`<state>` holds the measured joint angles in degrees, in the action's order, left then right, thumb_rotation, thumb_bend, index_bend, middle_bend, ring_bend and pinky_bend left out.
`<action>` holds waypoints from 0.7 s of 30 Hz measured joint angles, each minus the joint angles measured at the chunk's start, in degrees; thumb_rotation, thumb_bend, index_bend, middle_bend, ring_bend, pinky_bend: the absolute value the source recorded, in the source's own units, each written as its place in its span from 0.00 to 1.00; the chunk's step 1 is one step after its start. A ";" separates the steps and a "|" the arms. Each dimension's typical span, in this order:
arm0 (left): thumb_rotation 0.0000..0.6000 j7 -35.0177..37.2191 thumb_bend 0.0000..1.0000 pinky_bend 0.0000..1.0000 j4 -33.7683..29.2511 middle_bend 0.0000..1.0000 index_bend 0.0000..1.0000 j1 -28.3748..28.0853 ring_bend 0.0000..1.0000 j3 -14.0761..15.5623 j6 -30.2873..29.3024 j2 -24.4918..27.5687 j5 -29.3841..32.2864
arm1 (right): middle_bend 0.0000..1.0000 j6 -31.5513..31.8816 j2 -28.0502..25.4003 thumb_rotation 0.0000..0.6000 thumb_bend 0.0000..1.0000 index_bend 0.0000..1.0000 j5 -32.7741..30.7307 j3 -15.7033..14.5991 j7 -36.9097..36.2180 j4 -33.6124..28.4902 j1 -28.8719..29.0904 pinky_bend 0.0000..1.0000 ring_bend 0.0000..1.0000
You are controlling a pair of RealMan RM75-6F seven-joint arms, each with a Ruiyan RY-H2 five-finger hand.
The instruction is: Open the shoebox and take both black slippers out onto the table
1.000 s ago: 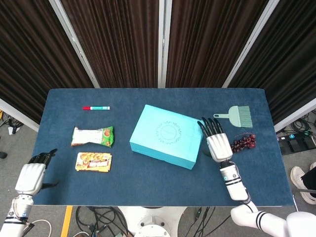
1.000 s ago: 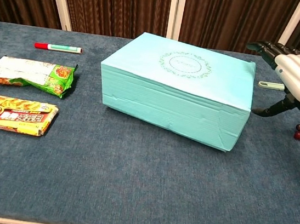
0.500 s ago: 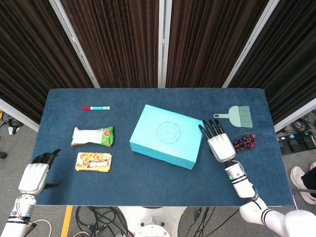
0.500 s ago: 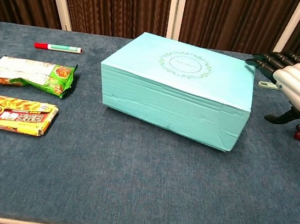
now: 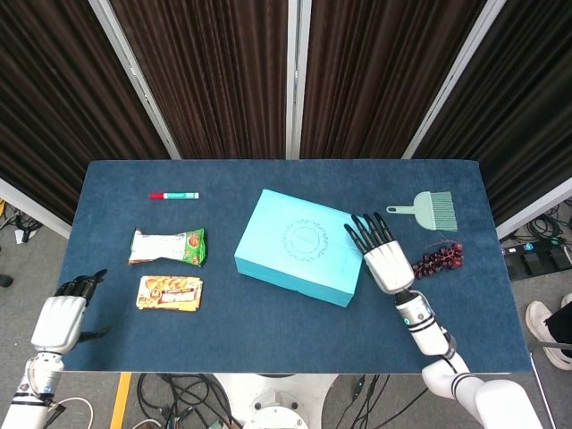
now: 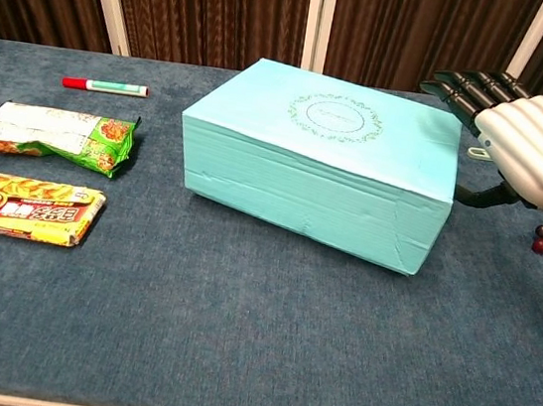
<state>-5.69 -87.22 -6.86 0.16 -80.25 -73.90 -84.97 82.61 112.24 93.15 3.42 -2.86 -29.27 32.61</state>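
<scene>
Head view: right hand point(image 5: 386, 261) empty, fingers spread, fingertips over right end of closed turquoise cardboard shoebox point(image 5: 299, 246); contact unclear.

right hand point(image 5: 386, 259): glossy white shell back, black segmented fingers, black thumb | wrist at its 5 o'clock: white cuff with black bands, small green light | left hand point(image 5: 60, 317): same white shell, black fingers | forearms: white, black ring joints
</scene>
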 measured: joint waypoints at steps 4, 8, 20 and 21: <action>1.00 0.10 0.00 0.27 -0.08 0.22 0.11 0.05 0.17 0.04 -0.02 0.01 -0.02 | 0.04 -0.12 1.08 1.00 0.10 0.00 0.08 -0.28 -1.76 2.18 0.16 0.00 0.00; 1.00 0.22 0.00 0.27 -0.30 0.22 0.11 -0.08 0.17 0.14 0.23 0.05 -0.20 | 0.04 -0.12 1.75 1.00 0.11 0.00 0.06 -0.50 -3.41 4.00 0.26 0.00 0.00; 1.00 0.81 0.00 0.27 -0.67 0.22 0.11 -0.54 0.17 0.19 0.89 0.02 -0.39 | 0.06 -0.43 2.55 1.00 0.15 0.00 0.28 -1.53 -5.29 6.51 0.48 0.00 0.00; 1.00 0.81 0.00 0.27 -0.66 0.22 0.11 -0.54 0.17 0.22 0.94 0.04 -0.37 | 0.06 -0.44 2.67 1.00 0.16 0.00 0.29 -1.56 -5.40 6.64 0.53 0.00 0.00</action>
<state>-4.87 -87.87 -7.39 0.38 -79.31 -73.85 -85.34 82.17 114.91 93.44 1.86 -8.26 -22.63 33.15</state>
